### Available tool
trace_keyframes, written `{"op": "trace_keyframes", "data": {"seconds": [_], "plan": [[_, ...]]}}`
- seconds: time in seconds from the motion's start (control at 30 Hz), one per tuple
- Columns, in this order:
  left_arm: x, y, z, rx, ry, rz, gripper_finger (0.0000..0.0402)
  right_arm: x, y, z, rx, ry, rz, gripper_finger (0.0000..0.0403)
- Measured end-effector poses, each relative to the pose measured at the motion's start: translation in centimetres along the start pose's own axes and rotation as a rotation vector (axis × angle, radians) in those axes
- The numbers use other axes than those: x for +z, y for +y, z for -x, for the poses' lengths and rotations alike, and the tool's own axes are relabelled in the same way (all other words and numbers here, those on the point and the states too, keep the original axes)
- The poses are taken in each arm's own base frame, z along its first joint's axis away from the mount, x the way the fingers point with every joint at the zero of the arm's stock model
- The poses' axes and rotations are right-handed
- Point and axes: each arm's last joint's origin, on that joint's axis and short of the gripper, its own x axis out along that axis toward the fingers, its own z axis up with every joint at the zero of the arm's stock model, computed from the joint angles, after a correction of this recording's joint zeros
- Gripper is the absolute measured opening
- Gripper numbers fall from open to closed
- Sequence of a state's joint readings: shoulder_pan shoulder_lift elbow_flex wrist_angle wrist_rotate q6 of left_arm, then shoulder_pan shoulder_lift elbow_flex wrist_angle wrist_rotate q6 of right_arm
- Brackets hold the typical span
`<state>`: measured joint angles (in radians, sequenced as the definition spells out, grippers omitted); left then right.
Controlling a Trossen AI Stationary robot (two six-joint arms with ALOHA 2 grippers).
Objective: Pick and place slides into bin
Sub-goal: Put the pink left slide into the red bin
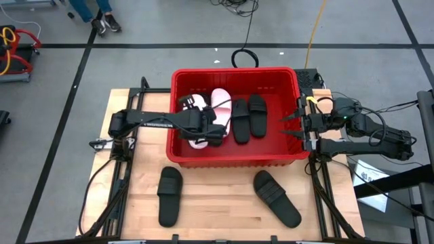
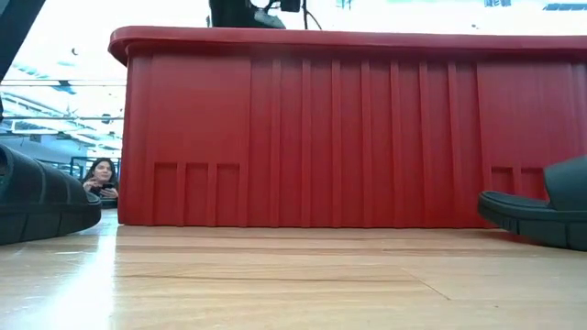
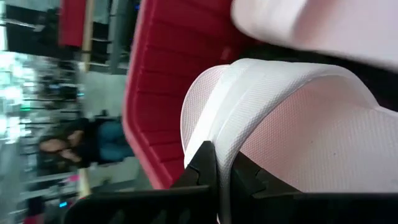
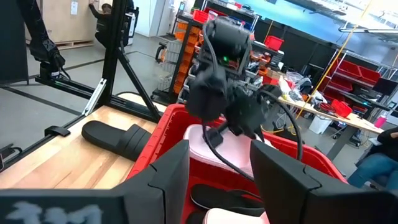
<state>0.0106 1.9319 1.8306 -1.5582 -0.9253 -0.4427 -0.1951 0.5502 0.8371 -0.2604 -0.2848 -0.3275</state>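
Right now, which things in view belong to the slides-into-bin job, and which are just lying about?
Job: large red plastic bin; pink slide and black slides inside; black slides on the table; left end effector gripping a pink slide.
Bystanders: yellow cable; person's feet.

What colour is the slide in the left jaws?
Light pink slide, clearest in the left wrist view.

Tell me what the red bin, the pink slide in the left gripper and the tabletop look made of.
Red bin: likely moulded plastic, smooth with a slight sheen, vertical ribs on its wall.
Pink slide: probably soft foam or rubber, matte, with a fine dotted texture on the strap.
Tabletop: looks like pale wood, visible grain and plank seams, lightly glossy.
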Motion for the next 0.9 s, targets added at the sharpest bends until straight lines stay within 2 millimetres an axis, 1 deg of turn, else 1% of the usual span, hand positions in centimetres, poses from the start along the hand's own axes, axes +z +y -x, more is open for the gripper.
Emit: {"op": "trace_keyframes", "data": {"seconds": [0.07, 0.2, 0.33, 0.57, 0.67, 0.9], "plan": [[-0.1, -0.1, -1.1, 0.036, 0.013, -0.005, 0.0000, 0.0, 0.0, 0.0, 0.000, -0.001, 0.000, 0.0160], [0.2, -0.2, -3.2, 0.053, 0.029, -0.009, 0.0000, 0.0, -0.1, 0.0, -0.025, 0.008, -0.001, 0.0160], [0.9, -0.7, -5.1, 0.036, 0.003, -0.035, 0.0000, -0.1, -0.2, 0.0, -0.077, 0.025, -0.001, 0.0160], [1.3, -1.6, -7.6, -0.025, -0.018, -0.119, 0.0000, -0.1, -0.2, 0.0, -0.075, 0.024, -0.012, 0.0160], [1.4, -1.8, -8.2, -0.030, -0.030, -0.135, 0.0000, -0.1, -0.2, 0.0, -0.076, 0.023, -0.029, 0.0160], [2.0, -1.9, -8.4, -0.029, -0.071, -0.145, 0.0000, -0.1, -0.2, 0.0, -0.075, 0.023, -0.028, 0.0160]]}}
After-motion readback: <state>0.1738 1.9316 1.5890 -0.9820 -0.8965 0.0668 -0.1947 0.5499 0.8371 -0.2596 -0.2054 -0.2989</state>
